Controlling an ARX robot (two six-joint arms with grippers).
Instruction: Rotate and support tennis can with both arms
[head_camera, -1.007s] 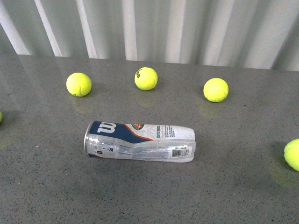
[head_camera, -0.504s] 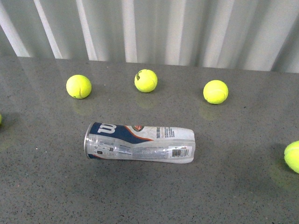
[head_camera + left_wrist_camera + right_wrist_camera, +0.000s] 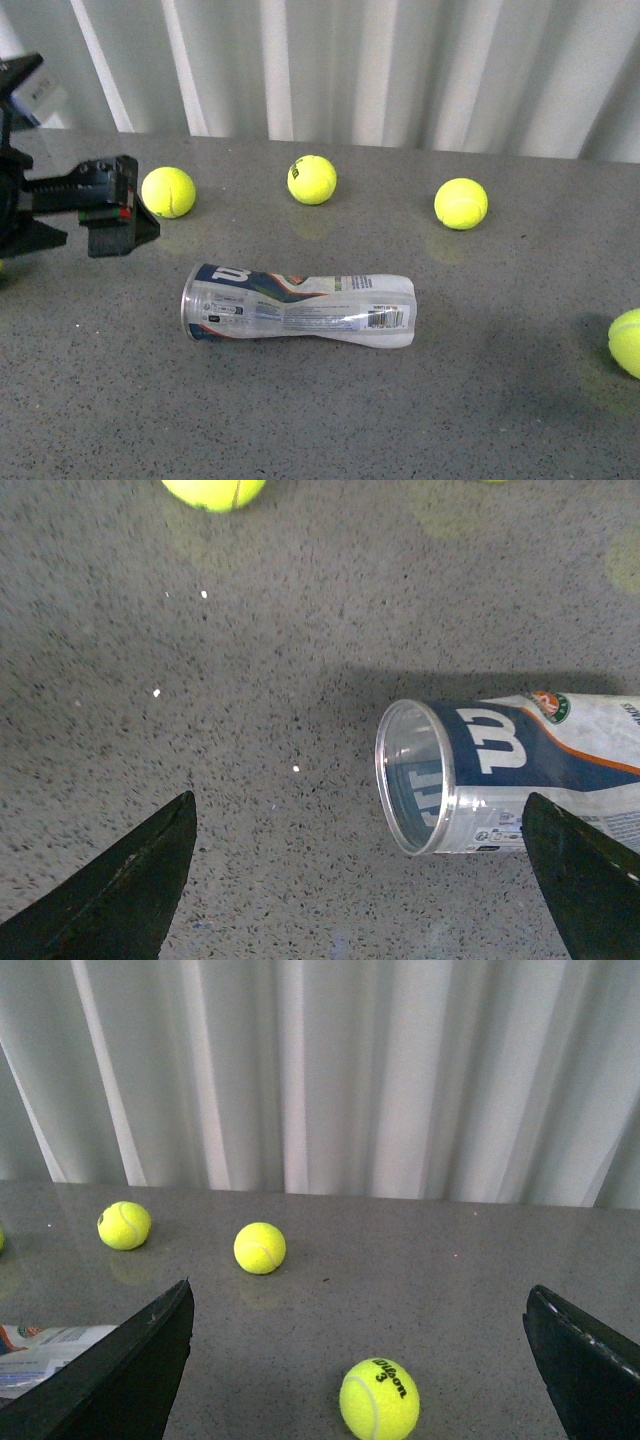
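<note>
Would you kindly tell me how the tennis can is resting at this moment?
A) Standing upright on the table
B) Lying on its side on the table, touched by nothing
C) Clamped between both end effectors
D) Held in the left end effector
B: the tennis can lies on its side on the table. The left end effector is open and apart from it, and the right end effector is open and empty.

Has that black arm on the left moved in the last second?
Yes. The left gripper has entered the front view from the left edge, reaching nearly to a tennis ball.
</note>
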